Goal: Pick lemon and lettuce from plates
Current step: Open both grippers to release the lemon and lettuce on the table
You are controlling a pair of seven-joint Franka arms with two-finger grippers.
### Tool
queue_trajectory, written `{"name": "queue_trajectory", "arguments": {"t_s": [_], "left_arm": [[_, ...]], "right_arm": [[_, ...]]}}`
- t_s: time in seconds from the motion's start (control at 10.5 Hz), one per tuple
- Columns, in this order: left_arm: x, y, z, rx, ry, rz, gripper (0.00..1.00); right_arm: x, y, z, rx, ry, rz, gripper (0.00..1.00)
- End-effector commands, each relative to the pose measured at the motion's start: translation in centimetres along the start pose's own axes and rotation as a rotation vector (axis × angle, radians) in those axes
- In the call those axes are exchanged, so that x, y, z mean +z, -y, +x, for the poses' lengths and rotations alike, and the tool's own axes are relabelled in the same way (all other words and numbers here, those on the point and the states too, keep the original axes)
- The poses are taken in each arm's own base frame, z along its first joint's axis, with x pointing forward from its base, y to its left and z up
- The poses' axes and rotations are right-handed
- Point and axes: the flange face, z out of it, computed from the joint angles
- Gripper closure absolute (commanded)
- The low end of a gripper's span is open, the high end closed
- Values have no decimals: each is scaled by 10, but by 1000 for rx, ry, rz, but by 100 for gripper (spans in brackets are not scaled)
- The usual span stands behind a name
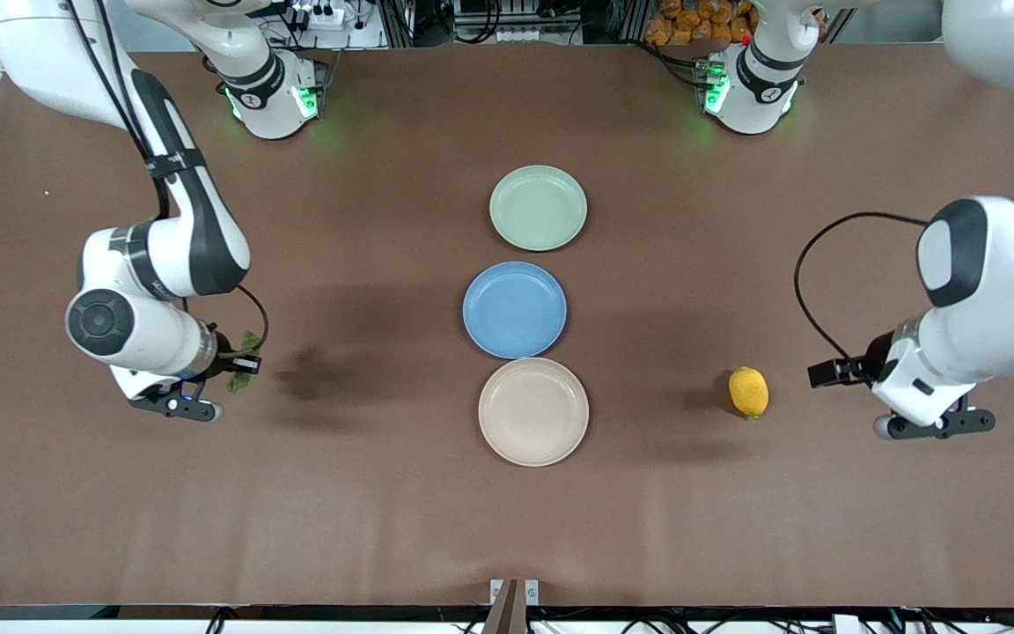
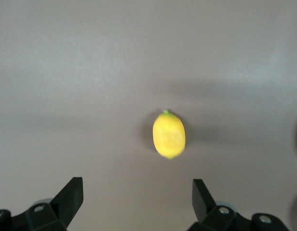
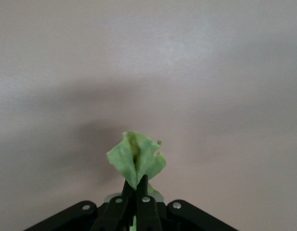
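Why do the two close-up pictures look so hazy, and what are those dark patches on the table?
Left wrist view: the lemon is soft-edged, its shadow beside it, between the open left pincer tips. Right wrist view: the lettuce in the shut right pincer is blurred. Front view: sharp; arm shadows darken the table beside the blue plate.

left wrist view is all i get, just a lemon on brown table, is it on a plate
Observer: No. The lemon lies on the bare table, beside the beige plate, toward the left arm's end.
Operator: is my gripper on it
Observer: No. The left gripper is open, and the front view shows it apart from the lemon.
Operator: where's the lettuce
Observer: The right gripper is shut on the lettuce, over bare table at the right arm's end.
Operator: anything left on the plates
Observer: Nothing. The green plate, blue plate and beige plate are empty.
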Motion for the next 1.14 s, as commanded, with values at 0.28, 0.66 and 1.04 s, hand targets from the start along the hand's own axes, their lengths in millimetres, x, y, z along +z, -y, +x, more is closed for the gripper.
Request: {"name": "queue_trajectory", "arguments": {"t_s": [0.28,0.66,1.04], "left_arm": [[-90,17,-88,39,-7,-14,0],[-151,13,-98,80,-36,-4,0],[-198,9,-104,91,-76,-6,0]], "right_arm": [[5,-62,9,-34,-7,14,17],[-2,-65,7,-63,-13,19,0],[-35,-61,-27,-99,-53,12,0]]}}
